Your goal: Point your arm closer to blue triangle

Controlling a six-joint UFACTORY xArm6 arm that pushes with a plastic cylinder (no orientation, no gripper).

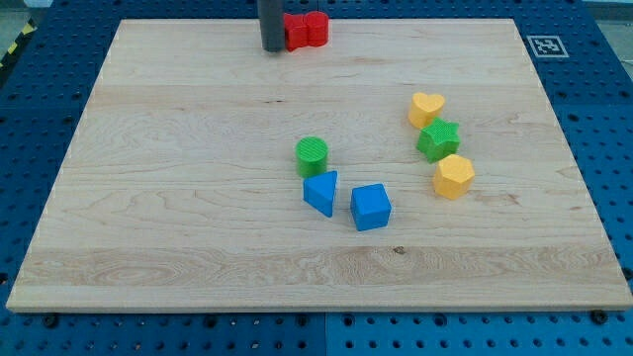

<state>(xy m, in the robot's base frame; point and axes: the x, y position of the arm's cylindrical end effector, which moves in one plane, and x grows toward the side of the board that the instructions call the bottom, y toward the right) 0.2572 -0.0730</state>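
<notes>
— What's on the bench (148, 198) from where you stand?

— Starting at the view's left, bare wood. Then, up at the view's top edge, the dark rod comes straight down, cut off by the frame, so the arm above it is hidden. My tip (271, 49) rests just left of a red block (307, 31), touching or nearly so; that block's shape is hard to make out.

— And the blue triangle (320, 193)?

— Near the middle, well apart from my tip, towards the view's bottom. A green cylinder (312, 156) sits just above it, and a blue cube (371, 207) just to its right.

— Further right?

— A close column of three: a yellow heart (426, 108), a green block (438, 140) of a star-like shape, then a yellow hexagon-like block (454, 176).

— Any jaws?

— None; the arm ends in a plain rod, holding nothing. No containers either.
</notes>
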